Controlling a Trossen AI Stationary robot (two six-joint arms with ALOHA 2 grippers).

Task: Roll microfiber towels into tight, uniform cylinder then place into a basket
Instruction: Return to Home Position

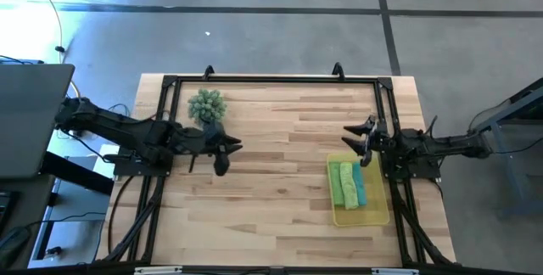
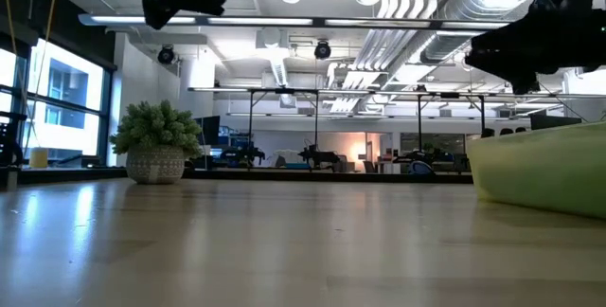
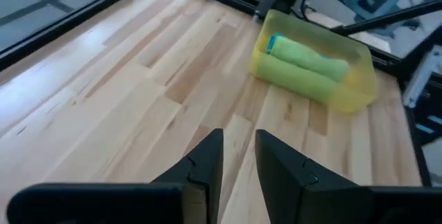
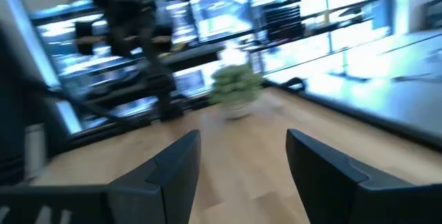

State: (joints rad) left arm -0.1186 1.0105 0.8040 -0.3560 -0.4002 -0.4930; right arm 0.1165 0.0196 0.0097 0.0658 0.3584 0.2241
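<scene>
My right pincer (image 1: 363, 139) half open, empty, raised beside basket (image 1: 378, 203); left pincer (image 1: 225, 152) narrow, empty, over bench (image 1: 271, 199). Three towels (image 1: 348, 184) rolled inside, so I judge nothing left to grip.

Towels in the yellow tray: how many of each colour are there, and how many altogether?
Green towels: 2
Blue towel: 1
Total: 3, all rolled up and lying side by side in the yellow tray.

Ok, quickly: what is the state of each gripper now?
Left gripper: slightly open, holding nothing.
Right gripper: half open, holding nothing.
</scene>
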